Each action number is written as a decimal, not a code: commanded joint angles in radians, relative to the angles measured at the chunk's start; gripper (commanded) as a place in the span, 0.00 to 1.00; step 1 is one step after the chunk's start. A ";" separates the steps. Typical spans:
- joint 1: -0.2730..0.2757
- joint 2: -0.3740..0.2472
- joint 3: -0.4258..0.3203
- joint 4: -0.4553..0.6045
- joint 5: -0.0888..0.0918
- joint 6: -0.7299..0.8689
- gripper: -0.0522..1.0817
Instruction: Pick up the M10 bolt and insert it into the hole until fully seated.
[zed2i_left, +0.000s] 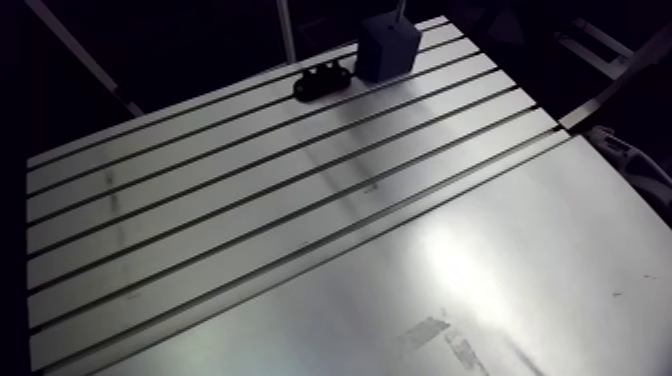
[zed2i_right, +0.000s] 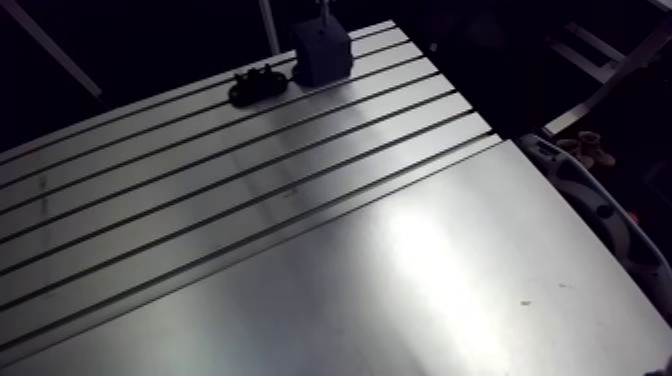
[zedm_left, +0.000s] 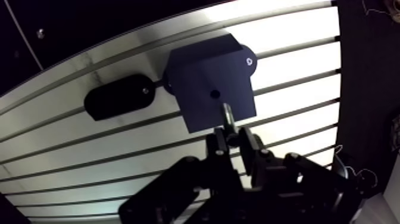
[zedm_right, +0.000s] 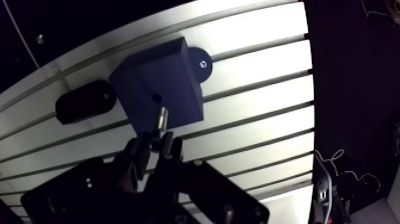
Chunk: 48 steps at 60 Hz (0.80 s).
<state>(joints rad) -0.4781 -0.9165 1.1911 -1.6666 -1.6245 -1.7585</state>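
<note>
While pincer (zedm_left: 233, 138) clamps M10 bolt (zedm_left: 228, 117) | tip near hole (zedm_left: 214, 93) in block (zedm_left: 199, 65)

The arm view looks down from afar across the table (zed2i_left: 300, 250), block (zed2i_left: 388, 47) at upper centre; the wrist view faces down close over that same block.

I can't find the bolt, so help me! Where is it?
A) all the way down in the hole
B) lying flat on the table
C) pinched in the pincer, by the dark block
C: in the wrist view the pincer grips the bolt over the dark block, and the hole beside the bolt's tip shows empty.
</note>
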 joint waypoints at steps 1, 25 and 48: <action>0.001 0.006 0.000 -0.001 0.002 0.000 1.00; 0.001 0.015 -0.018 -0.002 0.002 0.000 1.00; 0.004 0.022 -0.023 0.000 0.002 0.000 1.00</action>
<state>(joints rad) -0.4762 -0.8997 1.1711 -1.6677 -1.6218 -1.7587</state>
